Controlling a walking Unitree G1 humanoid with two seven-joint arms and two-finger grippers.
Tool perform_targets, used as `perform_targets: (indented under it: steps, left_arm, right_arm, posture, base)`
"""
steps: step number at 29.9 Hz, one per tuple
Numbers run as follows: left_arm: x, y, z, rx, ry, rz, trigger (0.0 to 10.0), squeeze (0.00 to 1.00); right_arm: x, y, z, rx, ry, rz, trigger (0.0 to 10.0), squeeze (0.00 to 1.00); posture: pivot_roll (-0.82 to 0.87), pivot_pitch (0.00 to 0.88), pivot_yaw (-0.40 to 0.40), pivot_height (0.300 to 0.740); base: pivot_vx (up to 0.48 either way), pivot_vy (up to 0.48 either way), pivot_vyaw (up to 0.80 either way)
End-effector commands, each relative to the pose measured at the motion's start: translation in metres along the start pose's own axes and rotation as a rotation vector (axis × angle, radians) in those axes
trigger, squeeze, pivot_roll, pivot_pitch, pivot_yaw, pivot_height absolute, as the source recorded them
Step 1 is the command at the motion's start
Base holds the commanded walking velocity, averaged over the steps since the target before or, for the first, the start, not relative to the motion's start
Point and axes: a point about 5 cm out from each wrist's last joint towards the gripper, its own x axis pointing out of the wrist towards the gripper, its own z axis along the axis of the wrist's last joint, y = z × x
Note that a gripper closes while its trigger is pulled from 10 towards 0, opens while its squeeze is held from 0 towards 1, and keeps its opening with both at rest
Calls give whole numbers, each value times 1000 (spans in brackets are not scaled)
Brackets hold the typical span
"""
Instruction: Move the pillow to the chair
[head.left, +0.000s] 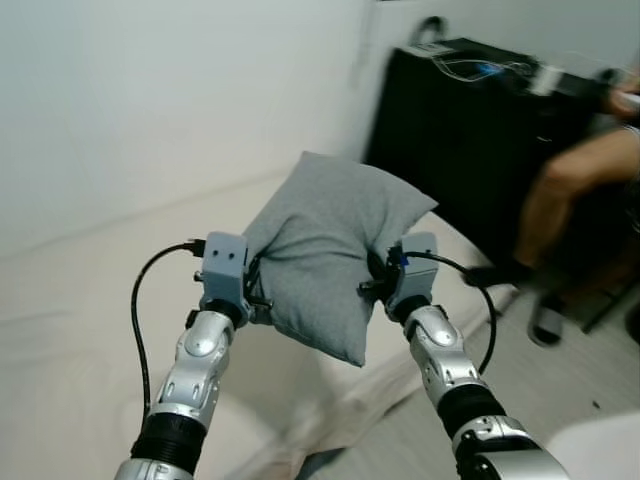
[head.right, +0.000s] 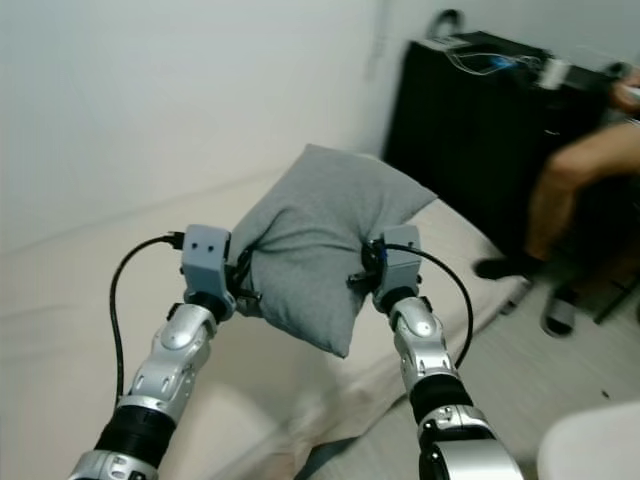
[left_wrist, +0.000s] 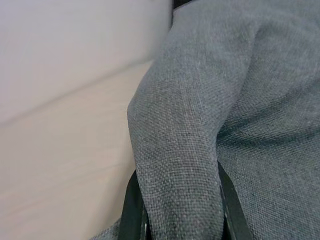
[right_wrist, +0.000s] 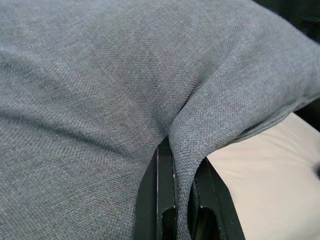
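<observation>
Grey pillow (head.left: 325, 250) up in the air, held between both arms, above the near part of a cream bed (head.left: 70, 330). Soft and woven, pinched in on two sides, one corner hanging down near the arms.

Left gripper (left_wrist: 177, 210) on the pillow's left side, jaws narrow and squeezing a thick fold of grey cloth. Black fingers (left_wrist: 131, 210) seen on each side of that fold in the left wrist view.

Right gripper (right_wrist: 182, 200) on the pillow's right side, jaws narrow too, pressed onto a thin fold of the same cloth. Bed showing past the pillow's edge in the right wrist view.

Black cables (head.left: 140, 310) looping out from both wrists.

Far right: a big black box-like thing (head.left: 470, 140) against the white wall (head.left: 150, 90), with wires on top; too blurry to tell what sits inside. Beside it a person's bare leg (head.left: 570, 190), with a dark shoe (head.left: 500, 272) resting on the bed's far right edge. Pale wood floor (head.left: 560, 390) down on the right.
</observation>
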Motion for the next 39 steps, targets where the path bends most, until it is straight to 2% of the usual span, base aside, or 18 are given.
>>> perform_targets:
  steps: [1,7,11,15,18,20,24,26,30,33,34,36,39]
  left_arm:
    - [1,10,7,9,-28,57,10000,0]
    - [0,12,2,-11,-6,74,10000,0]
    - [-2,11,-12,-78,92,79,10000,0]
    - [-1,10,-14,-73,120,85,10000,0]
    - [1,9,-7,-38,51,96,10000,0]
    - [2,10,-4,-65,9,122,10000,0]
    - [2,9,-1,-81,-21,112,10000,0]
    - [2,9,1,-61,-48,124,10000,0]
    - [2,8,0,-73,-53,140,10000,0]
    - [2,6,-1,-50,-46,133,10000,0]
    - [2,3,-5,-9,21,105,10000,0]
    - [1,-6,-9,22,71,14,10000,0]
    - [1,-8,-9,19,73,-5,10000,0]
  right_arm:
    - [-1,-6,0,-33,13,-18,10000,0]
    - [-1,-6,-3,-38,35,-21,10000,0]
    - [-2,-13,-5,-4,50,-55,10000,0]
    - [-3,-14,-6,-1,52,-58,10000,0]
    - [-2,-12,-5,-2,46,-45,10000,0]
    - [-2,-10,-6,3,51,-42,10000,0]
    - [-2,-9,-8,20,64,-46,10000,0]
    - [-2,-9,-9,23,68,-46,10000,0]
    - [-2,-9,-9,23,72,-44,10000,0]
    - [-2,-9,-9,23,75,-44,10000,0]
    - [-2,-10,-9,24,78,-44,10000,0]
    - [-2,-11,-9,22,80,-46,10000,0]
    - [-2,-11,-9,21,81,-47,10000,0]
  posture:
    - [-5,0,-60,740]
    - [-7,0,-66,740]
    - [-8,0,-73,740]
    - [-6,0,-75,740]
    - [-6,0,-72,740]
    - [-3,0,-70,740]
    - [-3,0,-72,740]
    - [-2,0,-73,740]
    - [-2,0,-73,740]
    - [-2,0,-73,740]
    - [0,0,-74,740]
    - [8,0,-77,740]
    - [8,0,-73,740]
  base:
    - [0,0,-800]
    - [0,0,-800]
    - [0,0,-800]
    - [0,0,-800]
    - [0,0,-800]
    - [0,0,-800]
    - [0,0,-800]
    - [0,0,-800]
    - [0,0,-800]
    - [0,0,-800]
    - [0,0,-800]
    - [0,0,-800]
    - [0,0,-800]
